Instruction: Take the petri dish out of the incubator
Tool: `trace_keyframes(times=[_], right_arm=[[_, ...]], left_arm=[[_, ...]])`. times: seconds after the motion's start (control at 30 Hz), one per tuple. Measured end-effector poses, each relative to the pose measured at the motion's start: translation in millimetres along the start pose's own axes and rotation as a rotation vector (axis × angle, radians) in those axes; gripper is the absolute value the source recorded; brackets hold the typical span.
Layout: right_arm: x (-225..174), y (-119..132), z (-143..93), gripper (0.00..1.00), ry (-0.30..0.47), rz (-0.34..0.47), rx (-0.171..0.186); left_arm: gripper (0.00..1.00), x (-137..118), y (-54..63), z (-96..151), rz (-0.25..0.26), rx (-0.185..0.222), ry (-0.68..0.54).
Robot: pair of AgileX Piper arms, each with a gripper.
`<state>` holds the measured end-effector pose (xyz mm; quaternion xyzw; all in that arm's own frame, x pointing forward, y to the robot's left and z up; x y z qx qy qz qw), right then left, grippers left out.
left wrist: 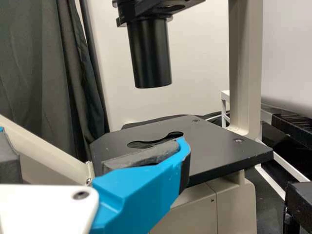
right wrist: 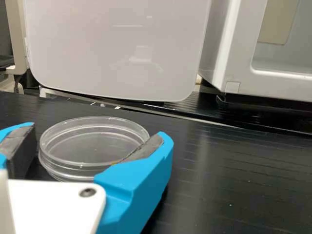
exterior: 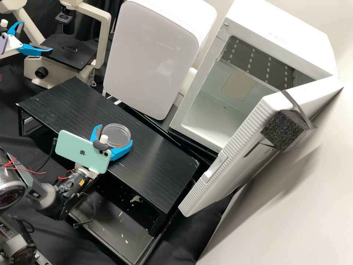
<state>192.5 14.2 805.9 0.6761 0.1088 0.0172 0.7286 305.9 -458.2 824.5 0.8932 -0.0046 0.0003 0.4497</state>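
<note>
The dish (right wrist: 92,146) lies out of the incubator (exterior: 213,110), over the bench (exterior: 158,162); contact with the bench cannot be confirmed. The right tool (exterior: 113,139) spans it, apparently closed on opposite sides of its wall. Expect a light, stiff, slippery, brittle part: hold low on the side wall, level, with light pressure. The left tool (exterior: 35,38) stands wide and unloaded beside the microscope (left wrist: 243,63).
</note>
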Motion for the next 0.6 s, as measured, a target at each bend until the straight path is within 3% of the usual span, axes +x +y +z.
trace_keyframes(times=[0.1, 0.3, 0.47, 0.53, 0.6], right_arm=[[-3.5, 6.3, -2.5, 1.00, 0.006, 0.037, -0.013], [-22.1, 15.0, -15.1, 1.00, 0.029, 0.139, -0.002], [-32.6, 30.9, -27.1, 1.00, 0.057, 0.308, 0.056], [-33.5, 31.5, -27.5, 1.00, 0.064, 0.315, 0.099], [-33.5, 31.4, -27.3, 1.00, 0.063, 0.313, 0.109]], left_arm=[[1.00, 0.0, 0.0, 0.0, 0.000, 0.000, 0.000], [1.00, 0.0, 0.0, 0.0, 0.000, 0.000, 0.000], [1.00, 0.0, 0.0, 0.0, 0.000, 0.000, 0.000], [1.00, 0.0, 0.0, 0.0, 0.000, 0.000, 0.000], [1.00, 0.0, 0.0, 0.0, 0.000, 0.000, 0.000]])
